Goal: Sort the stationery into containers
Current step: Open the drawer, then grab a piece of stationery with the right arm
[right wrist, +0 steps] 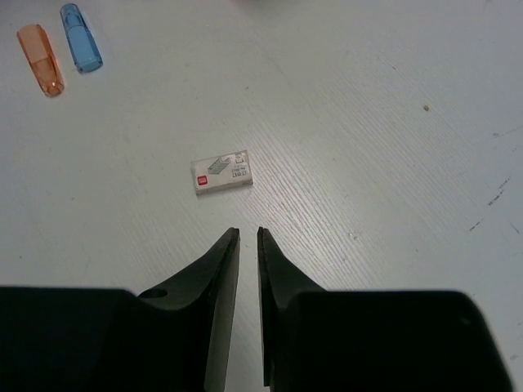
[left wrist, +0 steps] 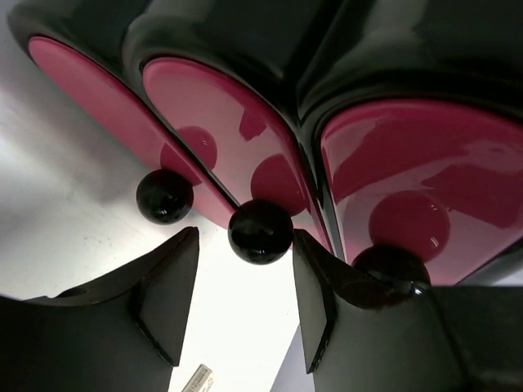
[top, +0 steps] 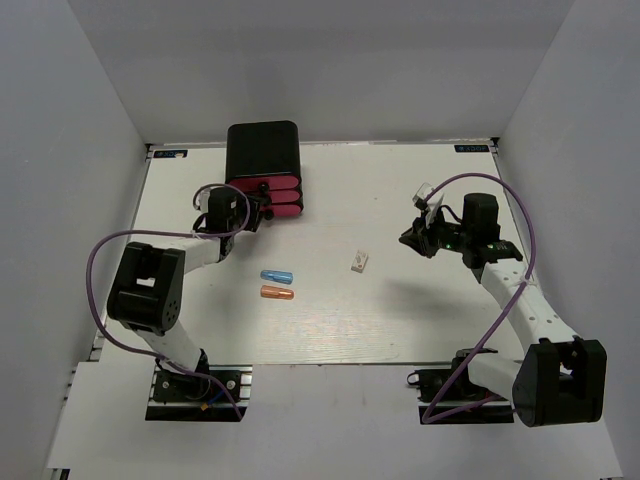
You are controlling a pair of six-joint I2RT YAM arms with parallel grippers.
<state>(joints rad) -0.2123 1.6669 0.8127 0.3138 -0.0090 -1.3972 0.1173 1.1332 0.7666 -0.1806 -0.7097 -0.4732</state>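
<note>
The black box [top: 262, 150] with three pink drawers [top: 278, 198] stands at the back left. My left gripper [top: 260, 213] is open at the drawer fronts. In the left wrist view it [left wrist: 245, 243] has the middle black knob [left wrist: 260, 231] just at its fingertips, not clamped; the other knobs [left wrist: 164, 196] [left wrist: 391, 265] sit to either side. All three drawers [left wrist: 221, 106] look shut. A blue pen [top: 276, 276] and an orange pen [top: 276, 293] lie mid-table, and a small white block [top: 359, 261] lies to their right. My right gripper [top: 412, 238] is shut and empty, its tips [right wrist: 248, 232] well above the table, off to the right of the block [right wrist: 221, 172].
The right wrist view shows the blue pen [right wrist: 82, 37] and orange pen [right wrist: 41, 59] side by side at the top left. White walls close in the table [top: 420, 330] on the left, back and right. Purple cables loop off both arms.
</note>
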